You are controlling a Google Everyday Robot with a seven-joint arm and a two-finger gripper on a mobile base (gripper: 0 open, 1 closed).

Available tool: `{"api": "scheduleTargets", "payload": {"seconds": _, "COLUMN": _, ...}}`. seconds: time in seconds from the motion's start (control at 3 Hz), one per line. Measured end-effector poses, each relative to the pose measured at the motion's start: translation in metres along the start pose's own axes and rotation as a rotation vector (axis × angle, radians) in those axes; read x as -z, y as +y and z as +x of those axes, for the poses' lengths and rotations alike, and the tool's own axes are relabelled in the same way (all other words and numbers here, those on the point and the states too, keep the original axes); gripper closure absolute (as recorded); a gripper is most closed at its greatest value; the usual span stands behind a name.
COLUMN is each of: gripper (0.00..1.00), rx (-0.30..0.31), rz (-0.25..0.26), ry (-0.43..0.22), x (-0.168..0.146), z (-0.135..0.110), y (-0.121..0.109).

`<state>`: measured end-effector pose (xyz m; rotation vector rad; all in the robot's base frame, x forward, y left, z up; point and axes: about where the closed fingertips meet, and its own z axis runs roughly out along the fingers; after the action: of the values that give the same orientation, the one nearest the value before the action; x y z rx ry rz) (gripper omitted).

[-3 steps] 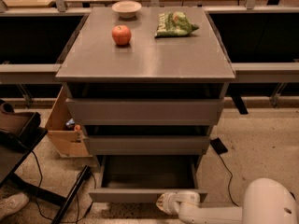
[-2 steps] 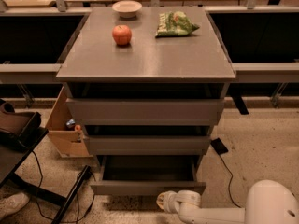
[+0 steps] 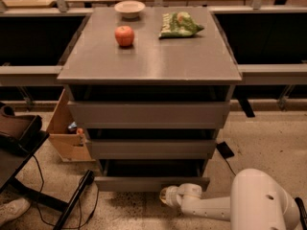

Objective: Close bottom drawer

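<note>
Since the bottom drawer (image 3: 151,182) is rigid and handleless, its flat front should be shoved by the pincer (image 3: 169,195) just beneath (openness can't be told).

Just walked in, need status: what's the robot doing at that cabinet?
The arm reaches in low from the right. Its gripper sits just above the floor at the front panel of the bottom drawer, right of the panel's middle; contact can't be confirmed. The drawer is partly out with its interior showing, so it isn't closed yet. An apple, a bowl and a green bag sit on the cabinet top.
</note>
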<state>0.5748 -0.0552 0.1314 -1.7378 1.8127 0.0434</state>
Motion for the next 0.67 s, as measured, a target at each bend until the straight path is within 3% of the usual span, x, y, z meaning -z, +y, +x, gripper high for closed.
{"api": "scheduleTargets", "payload": {"seconds": 0.67, "gripper": 1.0, "rx": 0.025, "rz": 0.007, "ry": -0.001, "x": -0.019, "z": -0.002, "y": -0.042}}
